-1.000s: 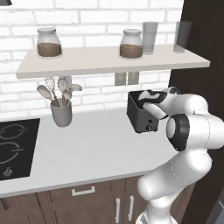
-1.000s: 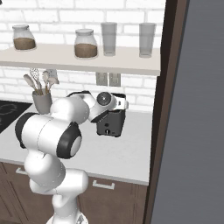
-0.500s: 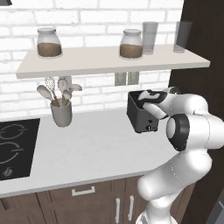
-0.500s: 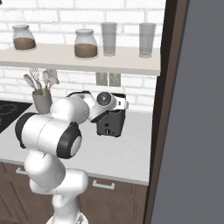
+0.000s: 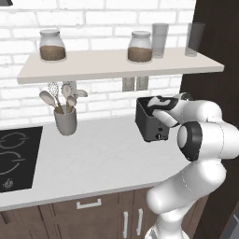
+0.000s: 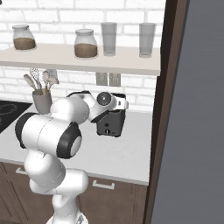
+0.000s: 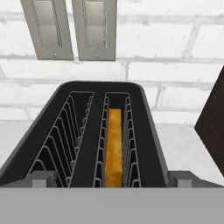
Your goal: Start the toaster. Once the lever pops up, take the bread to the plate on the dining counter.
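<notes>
The dark toaster [image 5: 148,125] stands on the pale worktop against the brick wall, also seen in the right base view as the toaster [image 6: 112,123]. From the hand view I look straight down into the toaster [image 7: 65,113]: a browned bread [image 7: 114,148] slice stands low in the right slot and the left slot is empty. My gripper [image 7: 113,179] hovers open just above the toaster's near end, one fingertip at each side. The lever is too small to make out among the small controls [image 5: 160,136] on the narrow front face. The plate and dining counter are out of view.
A grey utensil holder [image 5: 65,120] with spoons stands left of the toaster, and a black cooktop [image 5: 16,156] lies at the far left. A shelf [image 5: 116,65] with jars and glasses hangs overhead. Wall switches [image 7: 72,28] sit behind the toaster. A dark tall panel [image 6: 164,109] closes the right side.
</notes>
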You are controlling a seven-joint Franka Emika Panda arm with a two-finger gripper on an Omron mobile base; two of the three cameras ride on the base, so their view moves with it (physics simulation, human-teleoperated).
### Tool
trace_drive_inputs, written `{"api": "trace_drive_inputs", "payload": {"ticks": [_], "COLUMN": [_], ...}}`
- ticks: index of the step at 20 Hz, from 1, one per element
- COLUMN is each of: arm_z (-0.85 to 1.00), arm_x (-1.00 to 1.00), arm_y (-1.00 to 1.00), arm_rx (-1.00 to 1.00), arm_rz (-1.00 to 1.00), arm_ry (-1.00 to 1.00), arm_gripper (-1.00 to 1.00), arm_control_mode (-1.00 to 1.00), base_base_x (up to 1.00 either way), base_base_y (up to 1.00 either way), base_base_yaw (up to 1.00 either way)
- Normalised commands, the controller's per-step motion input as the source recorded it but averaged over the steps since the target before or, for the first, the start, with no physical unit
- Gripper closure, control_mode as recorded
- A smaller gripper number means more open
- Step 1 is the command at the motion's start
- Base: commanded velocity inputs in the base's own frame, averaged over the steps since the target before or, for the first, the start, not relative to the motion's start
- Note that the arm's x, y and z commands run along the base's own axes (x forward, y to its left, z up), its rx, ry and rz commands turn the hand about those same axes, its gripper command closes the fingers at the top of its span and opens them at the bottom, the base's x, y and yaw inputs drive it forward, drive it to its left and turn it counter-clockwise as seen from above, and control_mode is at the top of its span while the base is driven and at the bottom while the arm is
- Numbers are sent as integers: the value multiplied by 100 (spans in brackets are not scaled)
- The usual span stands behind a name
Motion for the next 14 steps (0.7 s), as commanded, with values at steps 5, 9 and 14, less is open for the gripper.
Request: {"api": "trace_drive_inputs", "payload": {"ticks": [5, 9, 14], "arm_z": [0, 0, 0], "arm_x": [0, 0, 0], "arm_y": [0, 0, 0], "arm_rx": [0, 0, 0], "arm_rz": [0, 0, 0], "arm_ry": [0, 0, 0], "arm_gripper": [-100, -100, -100], "arm_control_mode": [-100, -100, -100], "base_base_x": [0, 0, 0], "base_base_y": [0, 0, 0], "base_base_yaw": [0, 0, 0]}}
